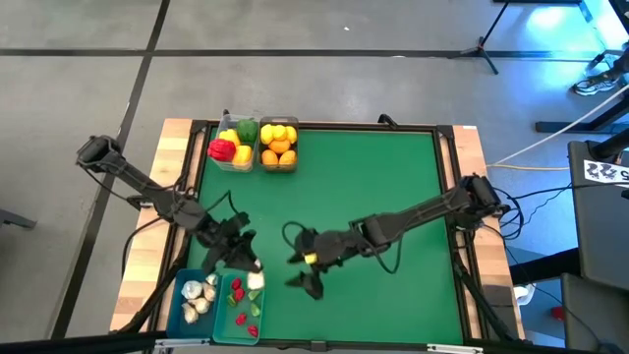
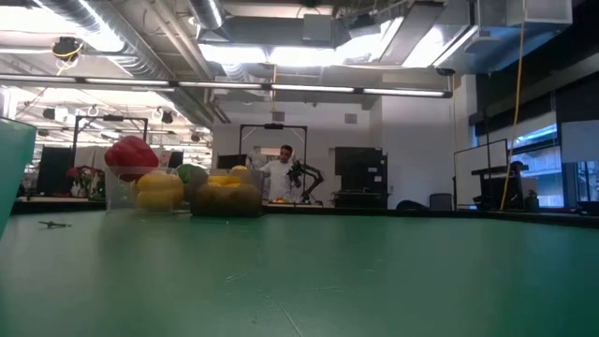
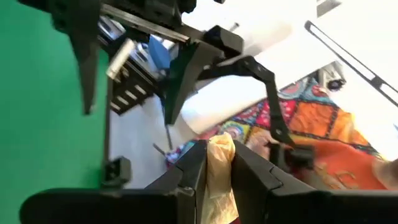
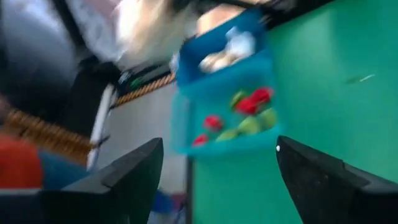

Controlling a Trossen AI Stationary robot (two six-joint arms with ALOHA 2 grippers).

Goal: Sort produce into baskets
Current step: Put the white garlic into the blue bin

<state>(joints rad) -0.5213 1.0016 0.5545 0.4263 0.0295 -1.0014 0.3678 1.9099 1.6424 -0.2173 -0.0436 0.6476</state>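
Observation:
Two clear baskets stand at the table's far edge, one (image 1: 234, 144) with red, yellow and green peppers, the other (image 1: 278, 145) with lemons and oranges. Two teal baskets sit at the near left: one (image 1: 195, 296) holds garlic bulbs, the other (image 1: 246, 307) holds red and green chilies. My left gripper (image 1: 248, 270) hovers at the chili basket's far end, shut on a pale garlic bulb (image 3: 221, 155). My right gripper (image 1: 303, 273) stands open just right of the teal baskets. In its wrist view nothing lies between its fingers (image 4: 217, 146). My left gripper pinches the garlic bulb's sides (image 3: 219, 177) between its two fingers. The fingers come roughly level, slanting from the table's far left toward the near right. The bulb (image 1: 256, 281) is lifted clear, over the far right corner of the chili basket.
The green mat (image 1: 393, 187) lies bare between the far baskets and the right arm. Wooden strips border the table on the left (image 1: 167, 177) and right. In the low view a person (image 2: 281, 173) stands far off in the room just right of the lemon and orange basket.

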